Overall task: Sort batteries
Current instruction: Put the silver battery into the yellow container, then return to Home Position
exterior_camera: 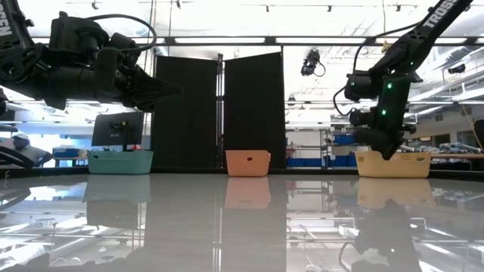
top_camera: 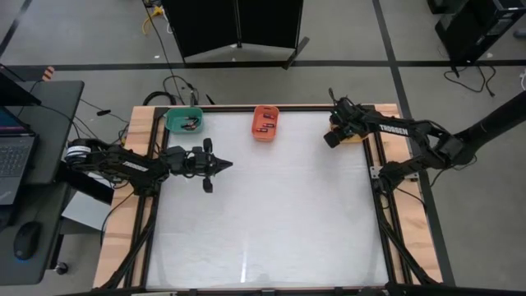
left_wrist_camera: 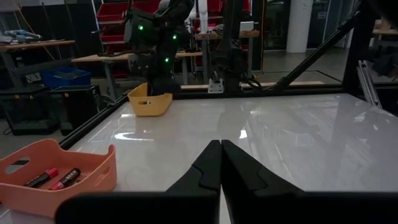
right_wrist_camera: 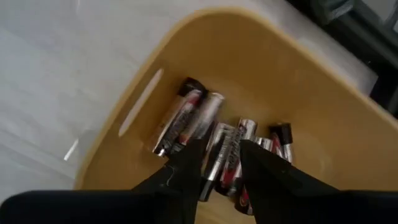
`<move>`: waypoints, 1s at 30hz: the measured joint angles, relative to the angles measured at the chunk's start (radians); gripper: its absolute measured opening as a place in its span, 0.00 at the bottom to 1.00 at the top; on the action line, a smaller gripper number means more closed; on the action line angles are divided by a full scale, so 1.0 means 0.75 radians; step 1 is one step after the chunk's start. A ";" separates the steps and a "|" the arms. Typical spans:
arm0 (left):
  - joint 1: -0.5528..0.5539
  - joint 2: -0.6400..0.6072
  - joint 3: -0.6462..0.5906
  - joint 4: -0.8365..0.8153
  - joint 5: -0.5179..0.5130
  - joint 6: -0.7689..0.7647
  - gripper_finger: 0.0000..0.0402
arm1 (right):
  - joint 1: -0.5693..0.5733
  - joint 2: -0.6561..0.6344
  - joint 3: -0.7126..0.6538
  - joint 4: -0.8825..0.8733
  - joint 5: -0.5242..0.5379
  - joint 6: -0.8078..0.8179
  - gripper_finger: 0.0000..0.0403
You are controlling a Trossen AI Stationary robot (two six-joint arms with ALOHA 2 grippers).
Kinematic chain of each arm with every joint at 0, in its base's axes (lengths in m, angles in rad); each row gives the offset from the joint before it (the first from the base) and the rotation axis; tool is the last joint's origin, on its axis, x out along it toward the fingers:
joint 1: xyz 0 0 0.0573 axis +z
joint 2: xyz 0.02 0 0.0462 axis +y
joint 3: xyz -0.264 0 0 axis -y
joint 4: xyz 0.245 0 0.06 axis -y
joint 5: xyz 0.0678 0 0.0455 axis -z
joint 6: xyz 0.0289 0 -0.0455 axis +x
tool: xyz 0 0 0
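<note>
The batteries [right_wrist_camera: 214, 140] lie in 3 bins, most in the yellow bin [right_wrist_camera: 323, 124]. The table [top_camera: 271, 214] looks bare, but sorting is still under way. The right gripper [right_wrist_camera: 219, 163] hangs narrowly open over the yellow bin, holding nothing; the left gripper [left_wrist_camera: 220, 163] is closed.

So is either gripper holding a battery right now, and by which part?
No. The right gripper is open over the batteries in the yellow bin, gripping none. The left gripper is shut on nothing.
</note>
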 joint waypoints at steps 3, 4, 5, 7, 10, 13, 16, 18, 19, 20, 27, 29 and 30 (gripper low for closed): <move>0.000 0.000 0.000 0.000 -0.001 0.000 0.04 | 0.000 -0.048 0.010 -0.032 0.003 -0.008 0.30; 0.000 0.000 0.000 0.000 -0.001 0.000 0.04 | 0.000 -0.067 0.019 -0.052 0.004 -0.008 0.30; 0.000 0.000 0.000 0.000 -0.002 0.000 0.04 | 0.000 -0.089 0.024 -0.065 0.005 -0.008 0.30; 0.000 0.000 0.000 0.000 -0.004 0.000 0.04 | 0.000 -0.132 0.025 -0.096 0.003 -0.022 0.28; 0.000 0.000 0.000 0.000 -0.005 0.000 0.04 | 0.002 -0.198 0.012 -0.104 -0.025 -0.053 0.21; 0.000 0.000 0.000 0.000 -0.005 0.000 0.04 | 0.018 -0.256 -0.039 -0.046 -0.091 -0.103 0.08; 0.000 0.000 0.000 0.000 -0.005 0.000 0.04 | 0.055 -0.314 -0.105 0.071 -0.126 -0.113 0.03; 0.000 0.000 0.000 0.000 -0.005 0.000 0.04 | 0.084 -0.347 -0.143 0.110 -0.153 -0.113 0.04; 0.000 0.000 0.000 0.000 -0.005 0.000 0.04 | 0.100 -0.364 -0.156 0.121 -0.155 -0.113 0.04; 0.000 0.000 0.000 0.000 -0.005 0.000 0.04 | 0.117 -0.381 -0.167 0.136 -0.156 -0.113 0.04; 0.000 0.000 0.000 0.000 -0.025 0.000 0.04 | 0.255 -0.453 -0.235 0.322 -0.343 -0.121 0.03; 0.000 0.000 0.000 0.001 -0.030 0.000 0.04 | 0.301 -0.449 -0.280 0.452 -0.395 -0.134 0.02; 0.000 0.000 0.000 0.005 -0.031 0.000 0.04 | 0.325 -0.442 -0.305 0.526 -0.420 -0.133 0.02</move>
